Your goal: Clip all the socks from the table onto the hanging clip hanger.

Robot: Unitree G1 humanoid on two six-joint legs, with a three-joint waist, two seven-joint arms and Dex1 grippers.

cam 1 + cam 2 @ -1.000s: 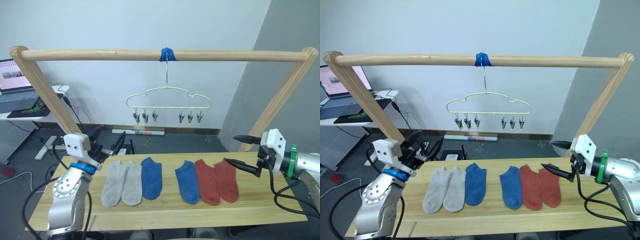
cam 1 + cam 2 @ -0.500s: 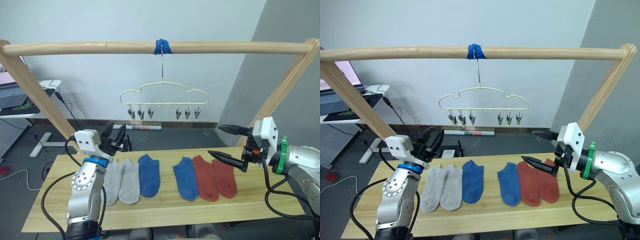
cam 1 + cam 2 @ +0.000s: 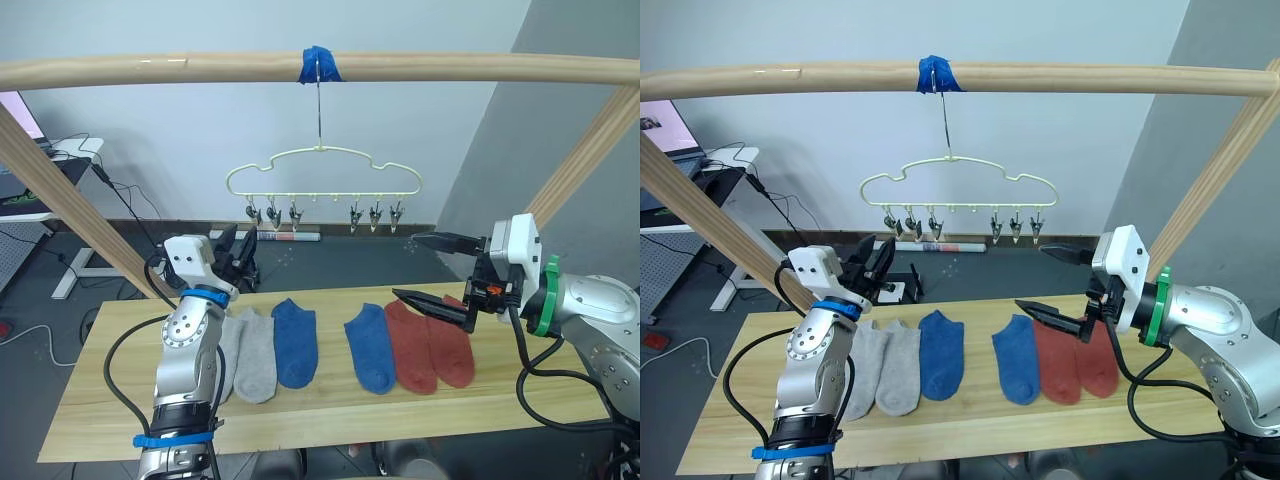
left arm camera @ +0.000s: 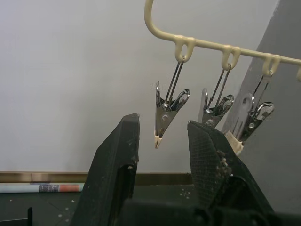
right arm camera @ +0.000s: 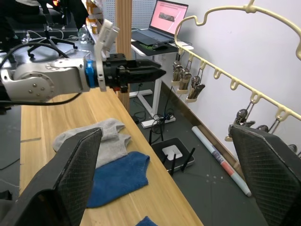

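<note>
Only the right pincer has risen toward the hanger: left pincer narrow, right pincer wide, both empty. Better to drop squarely onto a sock on the surface.

No legible text, label, brand, number or sign is present. The laptop screen shows page content on a pink ground; its characters cannot be resolved. The long pale object on the floor behind the worktop carries a printed red and dark band; its markings cannot be read.
</note>
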